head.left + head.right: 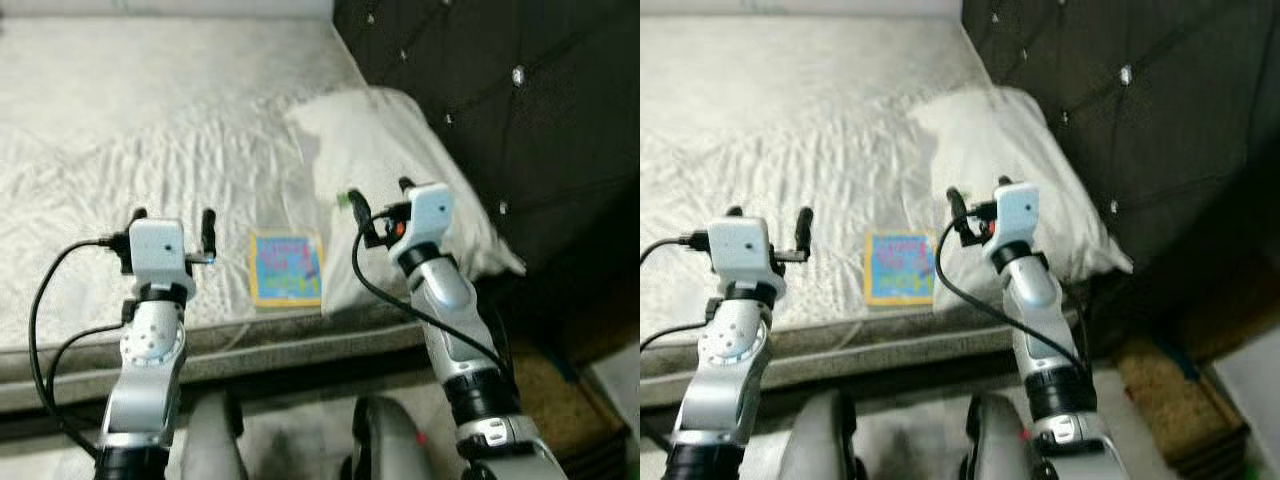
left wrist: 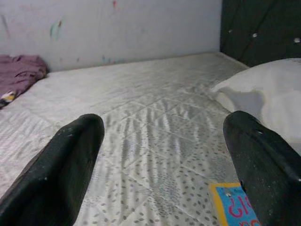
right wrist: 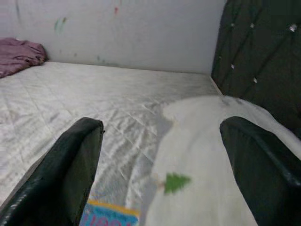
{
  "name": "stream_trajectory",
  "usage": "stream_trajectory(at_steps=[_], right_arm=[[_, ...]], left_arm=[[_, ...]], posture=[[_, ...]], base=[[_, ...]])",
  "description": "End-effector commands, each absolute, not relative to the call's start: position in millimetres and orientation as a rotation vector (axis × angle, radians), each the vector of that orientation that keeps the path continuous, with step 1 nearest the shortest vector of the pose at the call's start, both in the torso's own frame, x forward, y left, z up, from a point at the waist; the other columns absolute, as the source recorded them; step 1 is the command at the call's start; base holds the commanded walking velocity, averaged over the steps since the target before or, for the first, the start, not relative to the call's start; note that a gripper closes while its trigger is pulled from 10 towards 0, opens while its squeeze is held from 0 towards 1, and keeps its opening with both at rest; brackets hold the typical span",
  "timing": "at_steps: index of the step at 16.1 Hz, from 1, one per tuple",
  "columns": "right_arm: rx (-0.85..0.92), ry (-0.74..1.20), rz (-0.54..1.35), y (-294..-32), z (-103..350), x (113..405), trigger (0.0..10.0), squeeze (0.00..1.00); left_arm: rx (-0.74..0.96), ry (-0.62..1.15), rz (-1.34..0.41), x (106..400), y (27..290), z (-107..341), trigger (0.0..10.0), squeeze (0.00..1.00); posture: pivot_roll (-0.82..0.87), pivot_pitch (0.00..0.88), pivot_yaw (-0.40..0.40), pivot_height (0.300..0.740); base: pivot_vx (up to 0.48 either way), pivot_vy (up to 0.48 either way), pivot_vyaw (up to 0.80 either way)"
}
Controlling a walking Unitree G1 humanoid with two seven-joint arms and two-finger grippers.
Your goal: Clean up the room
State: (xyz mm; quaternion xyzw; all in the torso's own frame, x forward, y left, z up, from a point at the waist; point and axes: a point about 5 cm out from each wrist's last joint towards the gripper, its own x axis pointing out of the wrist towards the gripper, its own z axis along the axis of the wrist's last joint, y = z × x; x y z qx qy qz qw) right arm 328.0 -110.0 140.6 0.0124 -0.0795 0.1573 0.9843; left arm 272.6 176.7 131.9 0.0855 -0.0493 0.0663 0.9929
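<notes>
A colourful book [image 1: 286, 266] with a yellow border lies flat on the mattress [image 1: 150, 130] near its front edge, between my two arms. A corner of the book [image 2: 235, 207] appears in the left wrist view. To the book's right a white pillow [image 1: 395, 170] leans against the dark headboard. My left gripper [image 1: 172, 226] is open, held over the mattress left of the book. The right gripper [image 1: 380, 196] is open too, hovering above the pillow's near edge, with nothing between its fingers.
A dark tufted headboard [image 1: 500, 100] rises on the right. A crumpled purple cloth [image 2: 19, 70] lies at the far end of the mattress by the pale wall [image 2: 117, 28]. The bed frame's front edge [image 1: 300, 345] runs just below my arms.
</notes>
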Motion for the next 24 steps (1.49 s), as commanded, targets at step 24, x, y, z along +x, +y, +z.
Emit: stream_trajectory(at_steps=[24], right_arm=[[0.000, -0.154, 0.270, -117, 140, 332, 10.0, 0.00]], left_arm=[[0.025, -0.087, 0.082, 286, 165, 132, 10.0, 0.00]], posture=[[-0.01, 0.000, -0.044, 0.740]], base=[[0.000, 0.232, -0.07]])
